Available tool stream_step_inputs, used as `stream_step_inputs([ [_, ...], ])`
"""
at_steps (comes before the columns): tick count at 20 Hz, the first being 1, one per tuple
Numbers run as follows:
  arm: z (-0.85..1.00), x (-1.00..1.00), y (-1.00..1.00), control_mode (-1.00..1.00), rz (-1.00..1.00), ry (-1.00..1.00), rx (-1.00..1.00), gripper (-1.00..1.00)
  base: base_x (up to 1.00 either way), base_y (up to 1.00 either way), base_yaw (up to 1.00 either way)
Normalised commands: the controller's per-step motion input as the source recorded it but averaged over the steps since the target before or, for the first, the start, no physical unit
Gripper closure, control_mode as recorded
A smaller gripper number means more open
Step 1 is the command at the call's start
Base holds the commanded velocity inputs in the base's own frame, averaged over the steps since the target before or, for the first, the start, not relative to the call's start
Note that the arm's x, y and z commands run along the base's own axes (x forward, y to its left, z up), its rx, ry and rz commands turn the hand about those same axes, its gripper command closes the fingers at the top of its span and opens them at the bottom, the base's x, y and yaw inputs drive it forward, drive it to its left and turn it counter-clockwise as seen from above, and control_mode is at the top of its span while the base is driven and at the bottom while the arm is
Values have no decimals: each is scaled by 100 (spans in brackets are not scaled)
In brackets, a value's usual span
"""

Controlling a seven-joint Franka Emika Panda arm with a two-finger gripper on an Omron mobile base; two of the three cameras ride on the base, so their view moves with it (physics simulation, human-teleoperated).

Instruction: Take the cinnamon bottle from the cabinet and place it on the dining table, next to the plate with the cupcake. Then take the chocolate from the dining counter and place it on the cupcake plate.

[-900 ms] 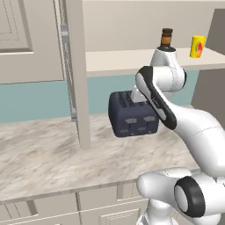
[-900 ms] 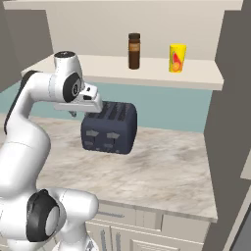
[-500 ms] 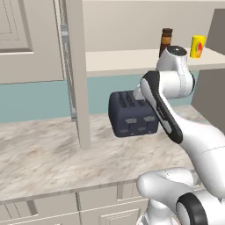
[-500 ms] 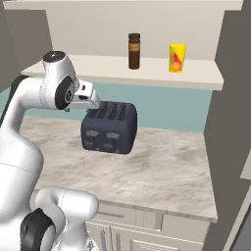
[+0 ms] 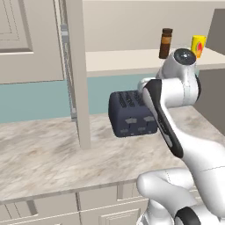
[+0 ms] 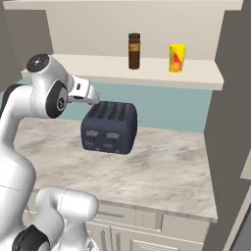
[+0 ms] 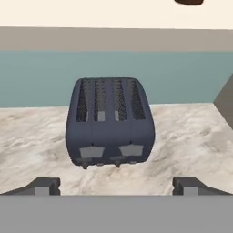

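Marbled counter (image 6: 162,166) carries a dark toaster (image 6: 109,127); above the toaster, on the cabinet (image 6: 147,68) shelf, the cinnamon bottle (image 6: 134,50) stands upright. The gripper (image 7: 116,185), fingers spread wide and empty, faces the toaster, below the bottle.

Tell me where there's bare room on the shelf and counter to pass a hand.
Shelf: bare left of the cinnamon bottle, narrow gap between it and the yellow canister. Counter: bare right of and in front of the toaster; crowded at the toaster's left, by the arm.
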Motion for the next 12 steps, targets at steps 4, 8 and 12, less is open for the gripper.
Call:
stream_step_inputs([
  [4, 67, 0, -30, -100, -16, 0, 6, -100, 0, 0, 0],
  [8, 51, 2, -40, -100, -7, -13, 2, -100, 0, 0, 0],
  [12, 19, 19, -44, -100, 0, -34, 0, -100, 0, 0, 0],
])
